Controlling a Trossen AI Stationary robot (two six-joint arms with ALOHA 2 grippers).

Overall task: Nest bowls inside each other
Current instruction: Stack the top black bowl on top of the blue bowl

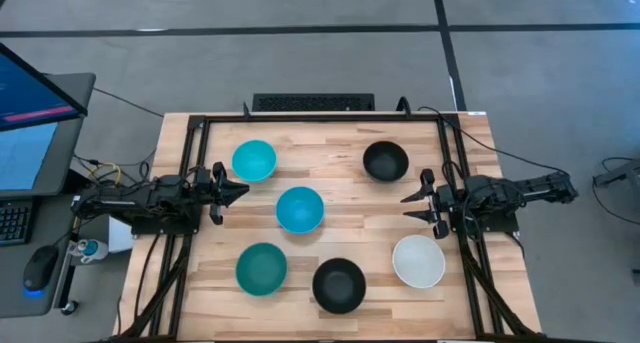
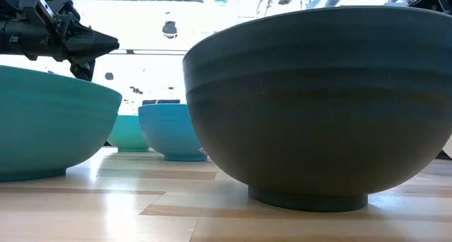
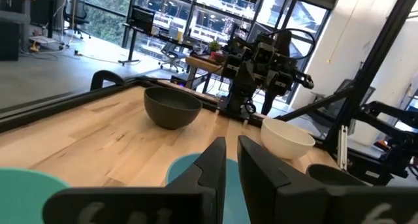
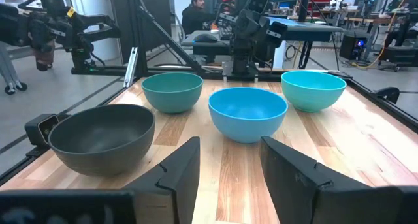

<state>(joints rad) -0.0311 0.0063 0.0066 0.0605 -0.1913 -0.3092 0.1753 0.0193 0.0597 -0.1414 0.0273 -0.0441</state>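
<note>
near black bowl (image 2: 318,101) fills the low view — white bowl hidden, teal bowl (image 2: 49,122) edge-cropped

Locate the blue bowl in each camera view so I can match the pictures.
High view: blue bowl at table centre, between both arms.
Low view: small, left of centre, behind the big dark bowl.
Left wrist view: only its rim, beside the left claw.
Right wrist view: centre, beyond the right claw.
Shared landmark: the light cyan bowl next to it.
</note>
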